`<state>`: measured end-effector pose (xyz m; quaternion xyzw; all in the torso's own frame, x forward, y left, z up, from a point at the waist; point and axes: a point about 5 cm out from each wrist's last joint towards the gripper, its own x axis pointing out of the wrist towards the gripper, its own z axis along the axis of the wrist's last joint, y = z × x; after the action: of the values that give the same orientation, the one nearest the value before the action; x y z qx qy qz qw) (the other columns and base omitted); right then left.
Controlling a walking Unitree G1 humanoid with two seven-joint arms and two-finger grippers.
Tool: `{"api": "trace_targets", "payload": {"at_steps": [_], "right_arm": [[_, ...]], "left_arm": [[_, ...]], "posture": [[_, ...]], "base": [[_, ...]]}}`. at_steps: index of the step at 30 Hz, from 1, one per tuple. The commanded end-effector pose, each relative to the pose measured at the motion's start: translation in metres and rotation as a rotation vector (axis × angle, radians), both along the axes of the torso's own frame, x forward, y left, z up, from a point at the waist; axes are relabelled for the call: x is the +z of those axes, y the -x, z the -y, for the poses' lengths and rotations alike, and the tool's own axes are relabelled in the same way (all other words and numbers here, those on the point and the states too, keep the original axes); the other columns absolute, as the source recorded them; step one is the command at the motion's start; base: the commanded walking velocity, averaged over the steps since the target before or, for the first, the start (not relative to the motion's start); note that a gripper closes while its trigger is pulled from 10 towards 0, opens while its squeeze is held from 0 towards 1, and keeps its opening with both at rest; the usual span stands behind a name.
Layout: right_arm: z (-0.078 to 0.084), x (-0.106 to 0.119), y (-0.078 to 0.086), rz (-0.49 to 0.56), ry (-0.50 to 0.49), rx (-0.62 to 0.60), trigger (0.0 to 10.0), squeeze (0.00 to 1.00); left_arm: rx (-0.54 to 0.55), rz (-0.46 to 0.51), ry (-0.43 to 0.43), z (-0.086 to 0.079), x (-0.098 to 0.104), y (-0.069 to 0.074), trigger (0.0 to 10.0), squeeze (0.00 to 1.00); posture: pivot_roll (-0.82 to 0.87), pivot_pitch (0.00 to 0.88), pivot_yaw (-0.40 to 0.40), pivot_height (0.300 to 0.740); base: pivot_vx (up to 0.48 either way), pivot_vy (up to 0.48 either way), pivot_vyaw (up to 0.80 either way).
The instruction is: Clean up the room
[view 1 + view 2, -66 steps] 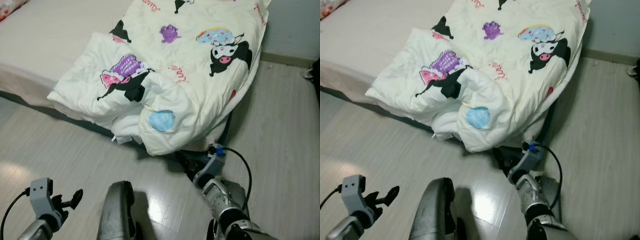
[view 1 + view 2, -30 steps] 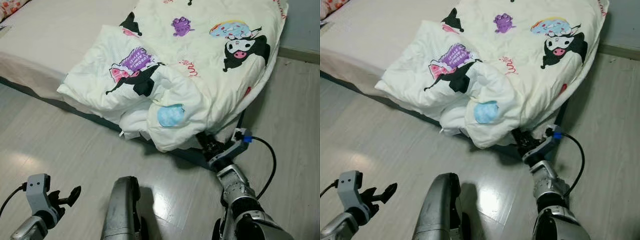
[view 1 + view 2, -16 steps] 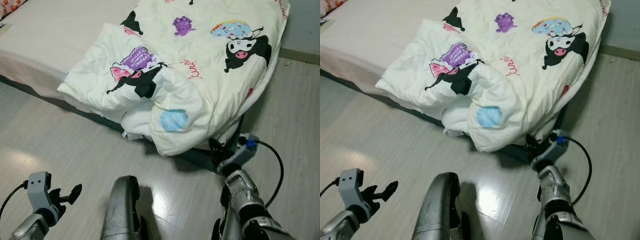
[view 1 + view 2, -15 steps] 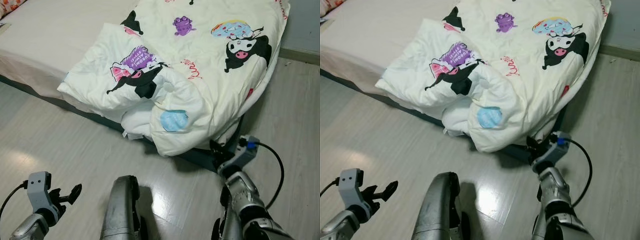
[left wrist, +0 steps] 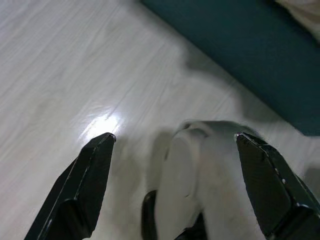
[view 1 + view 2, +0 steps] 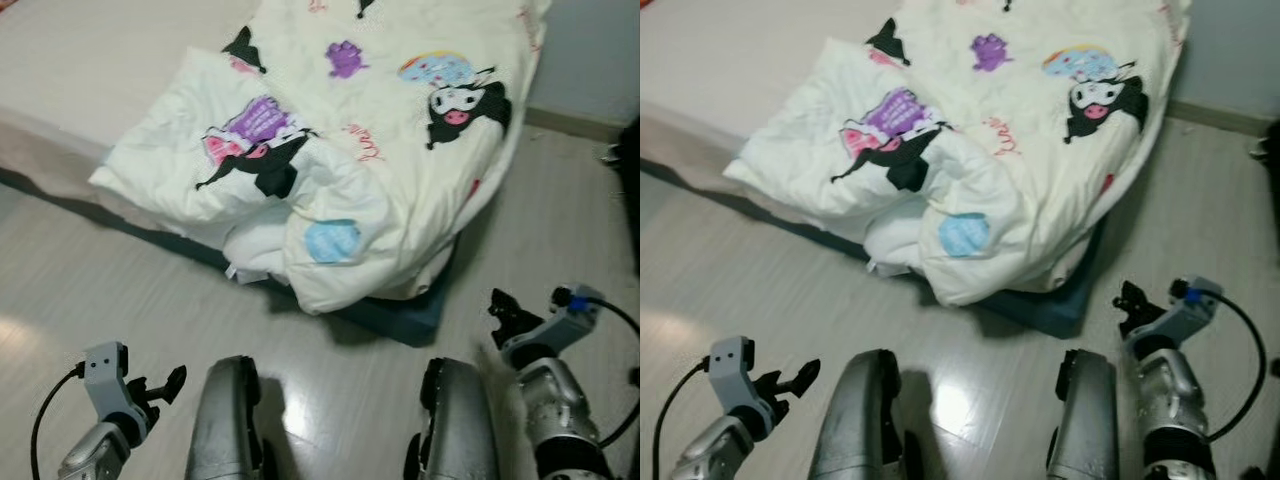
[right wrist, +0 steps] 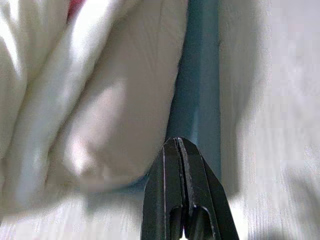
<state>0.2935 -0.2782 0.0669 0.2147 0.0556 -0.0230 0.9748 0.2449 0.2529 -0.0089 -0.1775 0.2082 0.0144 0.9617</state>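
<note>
Hovering just right of the cartoon-print duvet (image 6: 400,150), the right gripper (image 6: 1130,300) is closed and empty; left gripper (image 6: 165,385) spread wide, empty.

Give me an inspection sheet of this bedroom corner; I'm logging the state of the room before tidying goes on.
Surface: pale wood-look floor, glossy with glare patches.
Job's things: cream cartoon-print duvet bunched on the mattress, one fold spilling over the dark teal bed base toward the floor.
Clutter: a dark object at the frame's edge by the wall, too cut off to identify.
Grippers: left gripper low over the floor, fingers open, holding nothing; right gripper shut and holding nothing, aimed at the duvet's hanging edge, apart from it.
Cables: black cable looping from the right wrist; another at the left wrist.
Surroundings: grey wall with baseboard.
</note>
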Motion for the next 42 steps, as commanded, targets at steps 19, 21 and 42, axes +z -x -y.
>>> {"api": "trace_targets", "payload": {"at_steps": [19, 21, 42], "right_arm": [[-0.138, -0.033, -0.004, -0.135, -0.219, 0.44, 10.0, 1.0], [-0.137, -0.041, -0.005, -0.203, -0.19, 0.41, 10.0, 1.0], [-0.128, -0.008, -0.039, 0.002, -0.33, 0.305, 10.0, 0.0]], "left_arm": [[0.023, -0.039, -0.005, -0.005, -0.013, 0.018, 10.0, 0.0], [0.027, -0.037, -0.01, -0.009, -0.012, 0.02, 10.0, 0.0], [-0.004, 0.023, -0.103, -0.051, 0.019, 0.036, 10.0, 0.0]], "posture": [[0.19, 0.351, 0.059, 0.445], [0.2, 0.364, 0.062, 0.445], [0.36, 0.455, 0.149, 0.445]], "base": [[0.0, 0.0, 0.0], [0.0, 0.0, 0.0], [0.0, 0.0, 0.0]]}}
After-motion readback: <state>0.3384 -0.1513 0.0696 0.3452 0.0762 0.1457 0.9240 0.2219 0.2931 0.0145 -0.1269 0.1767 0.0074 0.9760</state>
